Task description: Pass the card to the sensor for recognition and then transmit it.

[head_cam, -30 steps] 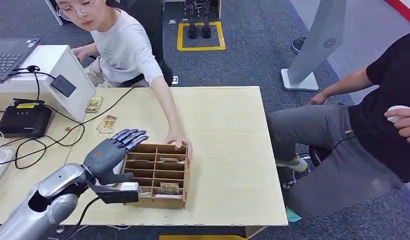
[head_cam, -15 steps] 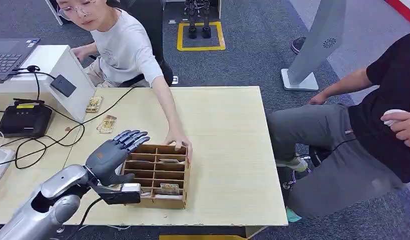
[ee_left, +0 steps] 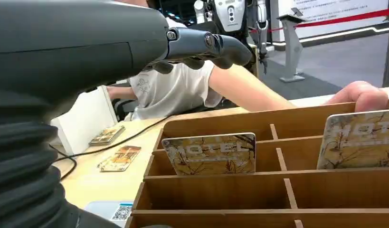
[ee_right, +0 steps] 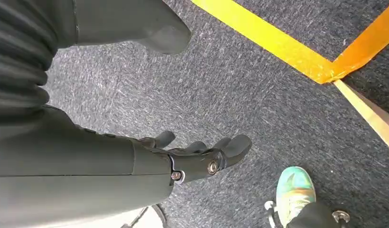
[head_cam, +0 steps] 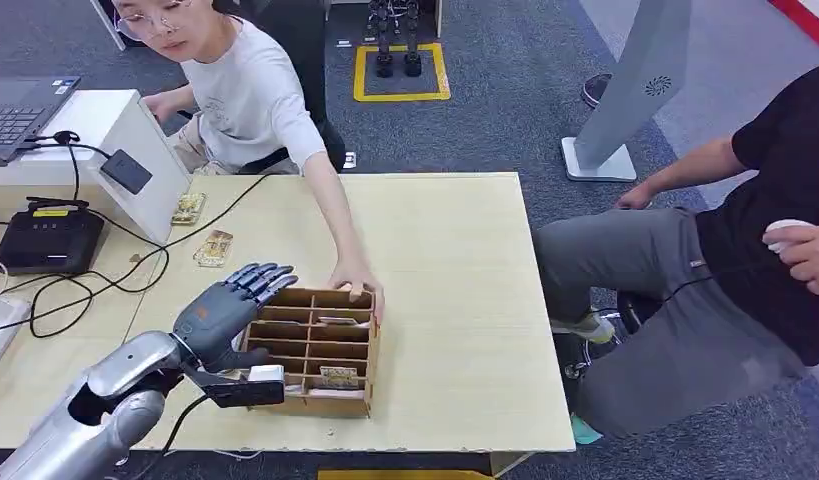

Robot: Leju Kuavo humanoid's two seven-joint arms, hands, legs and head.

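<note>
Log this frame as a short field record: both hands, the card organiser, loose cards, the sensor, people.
left hand: open, holds nothing, at the organiser's left edge
right hand: hangs over grey carpet, holds nothing
wooden compartment organiser: on the pale wooden table, patterned hotel cards standing in slots
loose cards: flat on table
black card sensor: on white stand
person's hand: touching organiser's far rim

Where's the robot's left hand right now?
In the head view, the left hand hovers open at the left edge of the wooden card box, near the table's front-left.

The left hand (head_cam: 228,308) sits slightly further right and lower in the head view, nearer the wooden organizer (head_cam: 315,351), fingers spread.
</note>
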